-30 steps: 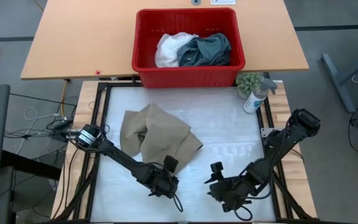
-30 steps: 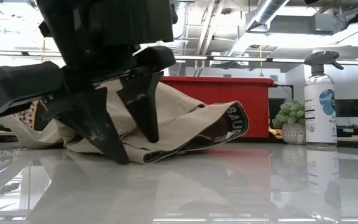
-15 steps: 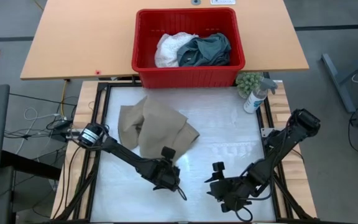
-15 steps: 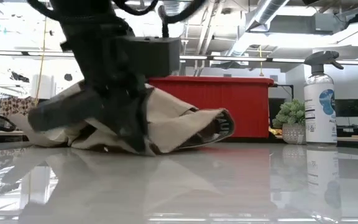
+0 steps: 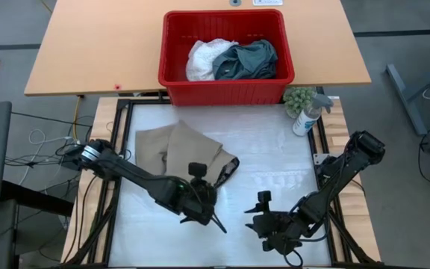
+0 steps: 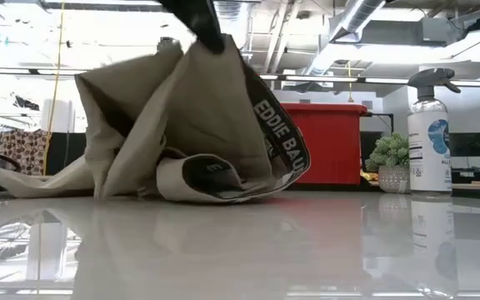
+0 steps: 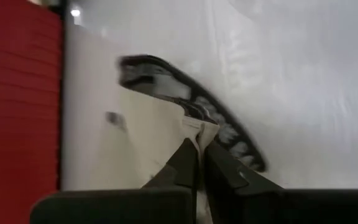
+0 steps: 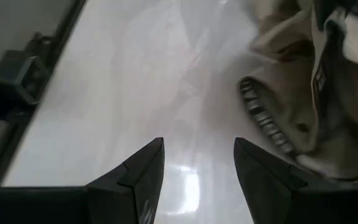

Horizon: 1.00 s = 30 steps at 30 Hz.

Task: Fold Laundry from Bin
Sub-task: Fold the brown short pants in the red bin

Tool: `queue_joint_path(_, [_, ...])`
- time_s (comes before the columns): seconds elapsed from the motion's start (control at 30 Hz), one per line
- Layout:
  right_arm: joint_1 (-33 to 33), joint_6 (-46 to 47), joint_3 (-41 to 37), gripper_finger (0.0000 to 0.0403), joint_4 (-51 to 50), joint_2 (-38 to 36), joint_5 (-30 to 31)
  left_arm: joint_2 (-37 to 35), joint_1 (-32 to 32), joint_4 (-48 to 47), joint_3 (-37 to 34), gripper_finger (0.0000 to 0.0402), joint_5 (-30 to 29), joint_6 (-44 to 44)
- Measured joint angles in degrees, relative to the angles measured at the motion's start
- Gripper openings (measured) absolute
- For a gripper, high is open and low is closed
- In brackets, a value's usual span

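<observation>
**Left gripper pinches khaki garment off white tabletop**

Overhead view, bottom to top. Lower right of centre: right gripper (image 5: 262,217) hangs well above the white table (image 5: 275,161), fingers (image 8: 138,171) spread apart w/ nothing between them; its wrist view shows bare glossy tabletop in the gap, rumpled khaki cloth off to the upper right of that frame. Its arm runs back to the table's right edge.

Just left of it, lower centre: left gripper (image 5: 216,221), fingers (image 7: 188,163) pressed together on an edge of the beige-khaki garment (image 5: 178,149). Left wrist view shows the cloth edge caught betw. the two dark tips, w/ the garment's dark printed waistband (image 7: 191,102) curving away beyond. Left arm stretches diagonally from the table's left edge across the cloth.

The khaki piece lies crumpled in the centre-left of the table, part of it raised: in the low view it stands as a peaked tent on the left half of the frame, pinched at top, waistband lettering facing the camera, lower folds resting on the surface.

Farther back, upper right edge of the table: spray bottle (image 5: 307,113) beside a small green plant (image 5: 299,98).

Top centre, on the wooden desk (image 5: 88,45) behind: red bin (image 5: 226,88), holding the white garment (image 5: 202,58) at left & the dark teal-green garment (image 5: 248,58) at right, touching each other.
</observation>
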Motion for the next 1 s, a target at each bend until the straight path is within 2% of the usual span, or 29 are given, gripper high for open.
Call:
queue_joint_path(0.17, [-0.6, -1.2, 0.0, 0.0220, 1.7, 0.3, 7.0, -1.9, 0.0, -3.2, 4.9, 0.0000, -4.5, -0.4])
queue_joint_path(0.33, [-2.4, -7.3, 0.0, 0.0220, 9.2, 3.4, 7.8, -1.8, 0.4, -4.3, 8.1, 0.0000, -5.4, 1.0])
queue_joint_path(0.5, [-4.6, -4.9, 0.0, 0.0220, 14.7, 7.0, 10.0, -1.8, 1.4, -5.8, 8.8, 0.0000, -7.8, 1.5])
queue_joint_path(0.63, [-4.7, -13.5, 0.0, 0.0220, 21.8, 11.3, 9.5, -1.8, 2.9, -5.8, 8.9, 0.0000, -9.5, 3.5])
queue_joint_path(0.7, [-4.8, -15.0, 0.0, 0.0220, 24.6, 12.8, 9.1, -1.8, 3.5, -6.3, 9.6, 0.0000, -10.9, 3.6])
queue_joint_path(1.0, [-5.3, -9.1, 0.0, 0.0220, 20.9, 14.2, 12.3, -1.8, 3.9, -7.8, 22.4, 0.0000, -14.6, 9.1])
